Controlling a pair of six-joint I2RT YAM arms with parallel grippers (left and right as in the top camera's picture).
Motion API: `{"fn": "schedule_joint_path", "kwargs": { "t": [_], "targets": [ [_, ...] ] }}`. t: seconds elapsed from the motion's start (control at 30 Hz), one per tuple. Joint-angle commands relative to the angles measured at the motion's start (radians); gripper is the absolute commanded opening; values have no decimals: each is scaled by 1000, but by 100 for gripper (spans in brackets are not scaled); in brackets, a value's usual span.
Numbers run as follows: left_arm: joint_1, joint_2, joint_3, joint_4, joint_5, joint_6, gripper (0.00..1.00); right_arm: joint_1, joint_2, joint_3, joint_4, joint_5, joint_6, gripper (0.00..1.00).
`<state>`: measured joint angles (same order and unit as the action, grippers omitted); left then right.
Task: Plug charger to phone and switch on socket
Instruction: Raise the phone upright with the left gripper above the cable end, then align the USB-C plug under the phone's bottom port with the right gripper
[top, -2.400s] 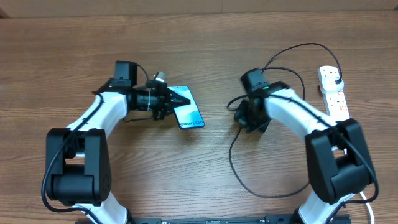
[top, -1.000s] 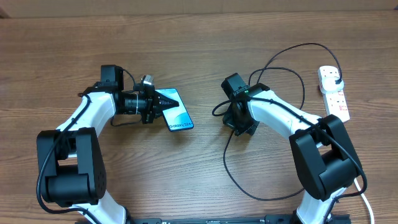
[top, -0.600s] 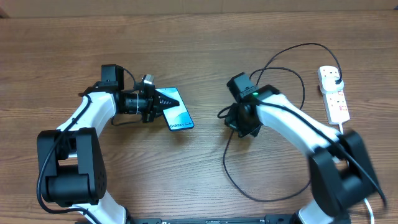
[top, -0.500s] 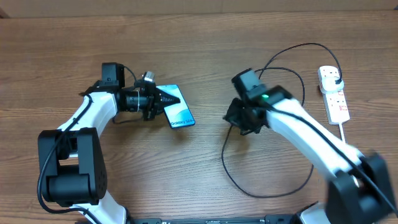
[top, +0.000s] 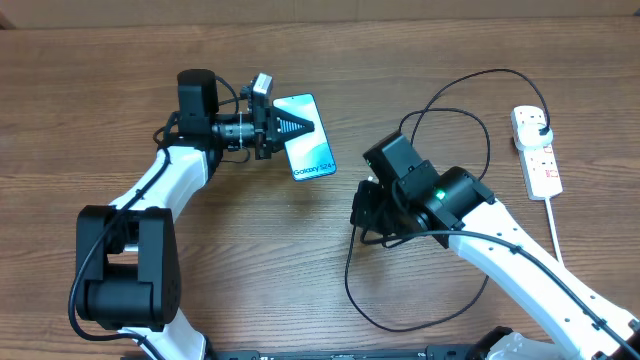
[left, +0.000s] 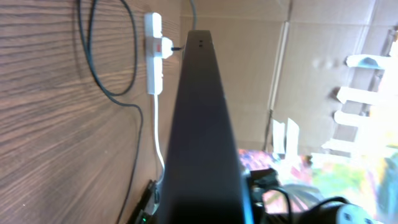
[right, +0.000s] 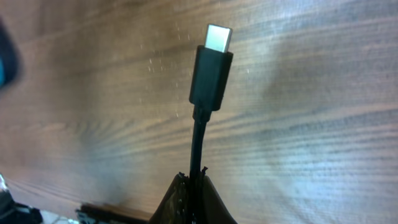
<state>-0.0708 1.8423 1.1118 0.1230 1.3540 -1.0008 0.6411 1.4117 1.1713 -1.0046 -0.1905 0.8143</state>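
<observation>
My left gripper is shut on the left long side of the phone, whose light-blue screen faces up and which seems raised off the table. The left wrist view shows the phone edge-on as a dark slab. My right gripper is shut on the charger cable just behind its tip. The right wrist view shows the connector sticking straight out of the shut fingers above the wood. The cable loops back to a white plug in the socket strip at far right.
The strip's thick white cord runs toward the front right edge. The cable's slack lies in a large loop behind the right arm. The strip and the cable also show in the left wrist view.
My left gripper has carried the phone away from me and to the right, nearer the centre. My right gripper has pulled toward the front of the table with the cable tip in it.
</observation>
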Motion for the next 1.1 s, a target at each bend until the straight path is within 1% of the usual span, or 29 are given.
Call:
{"fn": "schedule_joint_path", "kwargs": {
  "t": [0.0,0.1,0.23,0.43,0.57,0.63,0.93,1.0,1.07],
  "targets": [
    [40,2,18,25,126,-28,4,40,-45,8,-35,22,-5,4],
    [45,2,18,43,127,-26,4,82,-53,8,-64,25,-5,4],
    [30,2,18,80,125,-2,4,172,-65,8,-83,24,0,4],
    [24,2,18,92,140,98,4,276,-72,8,-108,25,-1,4],
    [24,2,18,92,134,150,4,314,-72,8,-100,37,-16,4],
    [24,2,18,92,126,175,4,319,-72,8,-82,36,-43,4],
    [17,2,18,59,116,170,4,319,-72,8,46,32,-249,4],
    [11,2,18,57,130,167,4,319,-72,8,79,34,-290,4],
    [5,2,18,57,154,163,4,319,-72,8,103,53,-299,4]
  ]
}}
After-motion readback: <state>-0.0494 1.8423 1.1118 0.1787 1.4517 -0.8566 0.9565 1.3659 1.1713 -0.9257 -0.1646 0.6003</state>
